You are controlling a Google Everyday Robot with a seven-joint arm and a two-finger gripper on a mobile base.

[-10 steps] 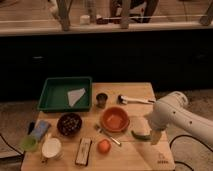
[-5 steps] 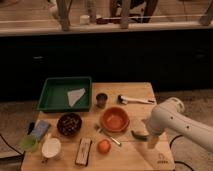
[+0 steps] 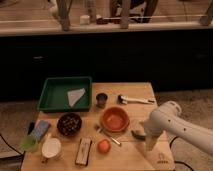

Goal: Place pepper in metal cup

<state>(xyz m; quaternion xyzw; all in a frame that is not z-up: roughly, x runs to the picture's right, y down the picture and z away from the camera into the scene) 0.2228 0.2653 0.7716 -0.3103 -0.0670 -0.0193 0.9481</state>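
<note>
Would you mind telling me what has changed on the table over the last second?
The arm swung lower and slightly left, bringing the claw down beside the pepper, right of the orange bowl. Pepper, metal cup and everything else stayed put.

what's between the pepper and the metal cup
The orange bowl, as the camera view shows; the gripper hangs just right of the pepper.
</note>
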